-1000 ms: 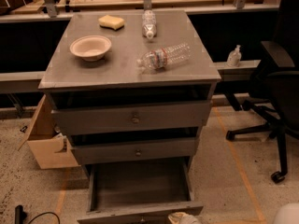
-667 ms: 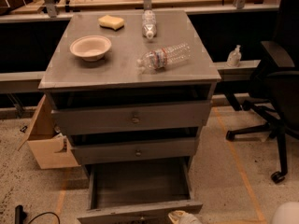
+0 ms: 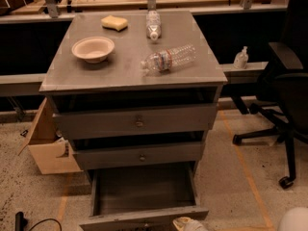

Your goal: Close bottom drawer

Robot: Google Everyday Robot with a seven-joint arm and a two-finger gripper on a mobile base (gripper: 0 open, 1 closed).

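No visible change since the earlier frames: drawer and gripper sit where they were.

Bottom drawer [image 3: 144, 196]: pulled well out toward the near side, grey interior exposed, front panel at the near edge of view. It is the lowest of three in the grey cabinet [image 3: 120, 73].

Gripper [image 3: 188, 224]: only a pale tip shows at the near edge, touching or just beside the right part of the drawer front. Open or closed: cannot tell.

Middle drawer [image 3: 139, 155] and top drawer [image 3: 137, 121]: both stand slightly out, a dark gap above each, small round knobs at centre.

Cabinet top: pale bowl [image 3: 93, 48] to the left; yellow sponge [image 3: 114, 22] far left; clear plastic bottle [image 3: 168, 59] lying on its side right of centre; second bottle [image 3: 153, 24] by the far edge.

Floor, left: open cardboard box [image 3: 48, 148] against the cabinet side, black cable [image 3: 33, 223] nearer. Right: black office chair [image 3: 284, 90], well apart. Small pump bottle [image 3: 240, 58] on the ledge behind. White rounded object [image 3: 293, 220] in the near right corner.
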